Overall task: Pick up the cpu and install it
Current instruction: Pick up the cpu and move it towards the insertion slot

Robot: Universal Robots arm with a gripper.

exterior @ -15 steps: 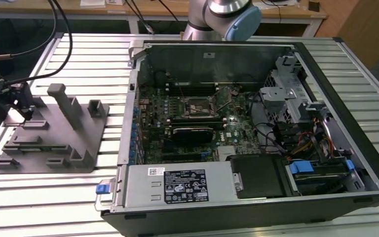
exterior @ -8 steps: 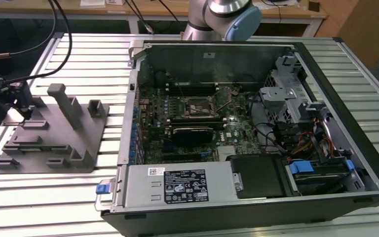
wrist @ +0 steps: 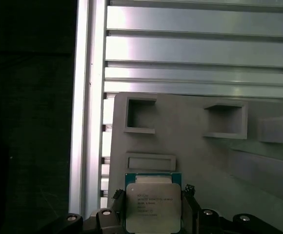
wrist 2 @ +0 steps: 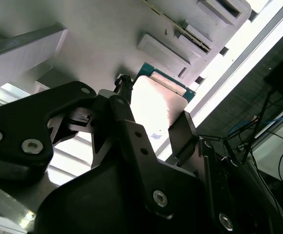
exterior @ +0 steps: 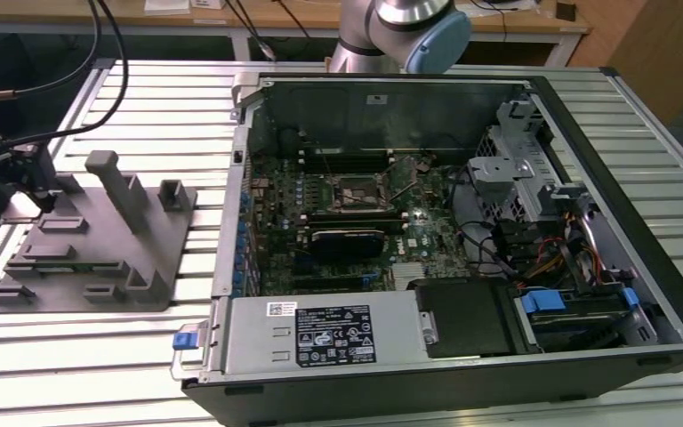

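Gripper [wrist 2: 153, 114] sits low over the grey fixture block [wrist: 185, 139] at the exterior view's left, jaws drawn narrow against two opposite edges of the cpu [wrist: 153, 205]; I judge it pinched edge-on to keep the face untouched. Whether it has left the block I can't tell. Socket [exterior: 359, 189] lies well apart inside the open case [exterior: 461, 98], with the case wall between.
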